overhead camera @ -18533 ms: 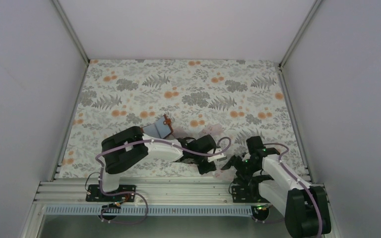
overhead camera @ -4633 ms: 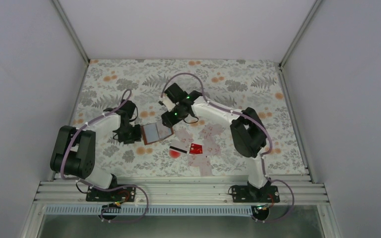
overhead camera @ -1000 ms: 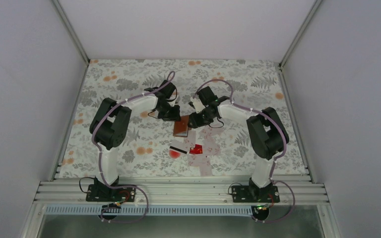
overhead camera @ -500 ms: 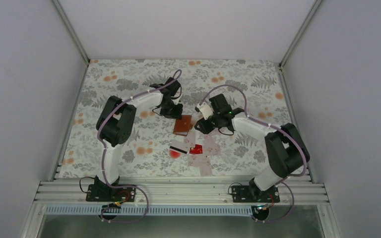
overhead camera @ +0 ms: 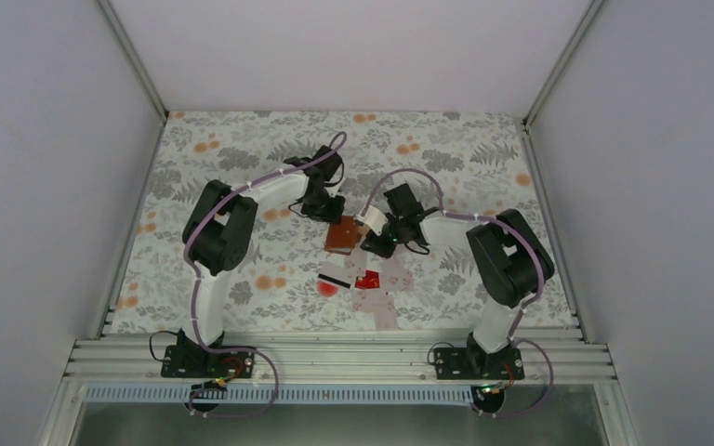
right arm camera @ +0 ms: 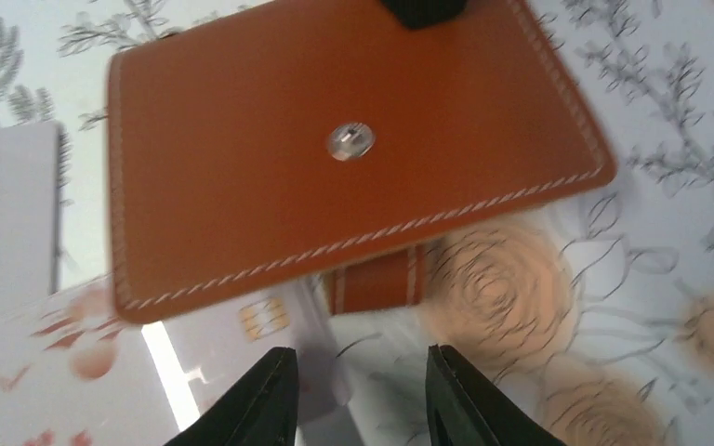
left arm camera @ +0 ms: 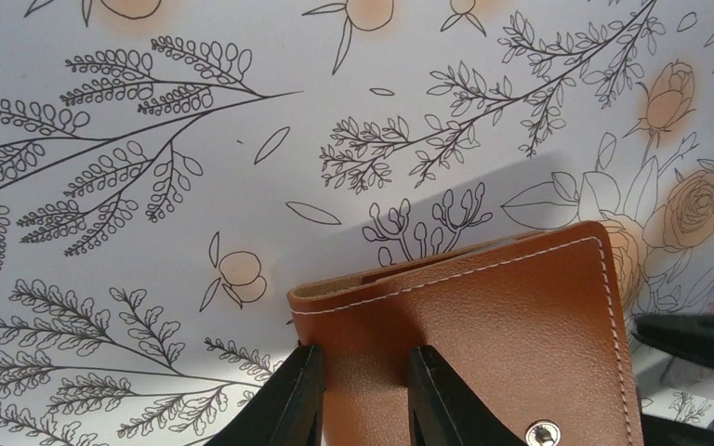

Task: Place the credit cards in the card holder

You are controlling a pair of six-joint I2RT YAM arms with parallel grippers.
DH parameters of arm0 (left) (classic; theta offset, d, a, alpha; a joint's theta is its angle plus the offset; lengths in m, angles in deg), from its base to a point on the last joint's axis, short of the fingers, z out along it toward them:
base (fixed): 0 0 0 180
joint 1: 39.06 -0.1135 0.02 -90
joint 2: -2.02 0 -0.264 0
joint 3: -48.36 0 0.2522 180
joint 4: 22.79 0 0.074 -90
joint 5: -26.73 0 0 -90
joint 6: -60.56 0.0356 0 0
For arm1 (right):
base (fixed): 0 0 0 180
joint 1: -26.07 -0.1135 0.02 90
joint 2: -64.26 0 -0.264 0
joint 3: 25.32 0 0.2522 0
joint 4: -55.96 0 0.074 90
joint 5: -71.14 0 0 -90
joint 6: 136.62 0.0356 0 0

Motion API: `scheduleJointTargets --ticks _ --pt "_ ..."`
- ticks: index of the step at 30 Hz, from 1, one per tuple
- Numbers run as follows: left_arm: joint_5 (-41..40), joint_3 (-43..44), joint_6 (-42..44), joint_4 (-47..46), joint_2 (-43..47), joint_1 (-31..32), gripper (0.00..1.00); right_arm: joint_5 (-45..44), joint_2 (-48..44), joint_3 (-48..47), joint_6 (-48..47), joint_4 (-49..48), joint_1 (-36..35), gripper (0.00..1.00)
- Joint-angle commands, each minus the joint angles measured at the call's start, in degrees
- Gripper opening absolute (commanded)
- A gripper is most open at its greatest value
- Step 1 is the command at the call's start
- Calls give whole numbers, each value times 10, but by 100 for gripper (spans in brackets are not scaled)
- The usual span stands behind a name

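Observation:
The brown card holder (overhead camera: 341, 236) lies closed and flat on the flowered cloth, snap stud up. In the left wrist view my left gripper (left arm camera: 363, 351) has its fingers slightly apart over the holder's (left arm camera: 493, 334) far left corner, pinching nothing. My right gripper (right arm camera: 361, 351) is open and empty, low over a pale chip card (right arm camera: 265, 325) that pokes out from under the holder (right arm camera: 335, 158). Near of the holder lie a black-striped card (overhead camera: 335, 276), a red card (overhead camera: 367, 279) and pale cards (overhead camera: 397, 271).
A round red spot (overhead camera: 327, 289) sits on the cloth beside the striped card. Another pale card (overhead camera: 386, 317) lies toward the near edge. The holder's strap tab (right arm camera: 376, 279) sticks out below it. Grey walls enclose the cloth on three sides.
The holder, open 4.6 s ago, is now closed mid-table. Over the last second my right gripper has dropped slightly nearer at the holder's right edge. My left gripper has stayed.

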Motion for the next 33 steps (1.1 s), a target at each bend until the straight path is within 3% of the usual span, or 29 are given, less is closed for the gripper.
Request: scheduleJointTargets --ticks 1,19,26,33 --pt "-14 -15 18 -8 -33 3 25 -33 38 -44 -42 -15 3 36" --pt "15 -12 28 -14 -42 2 25 18 83 -124 -79 65 -16 33" --pt "19 -9 33 -9 -41 2 25 -12 138 -177 -60 89 -36 17" --pt "8 -18 30 -7 -38 2 25 -44 71 -140 -29 87 -36 5"
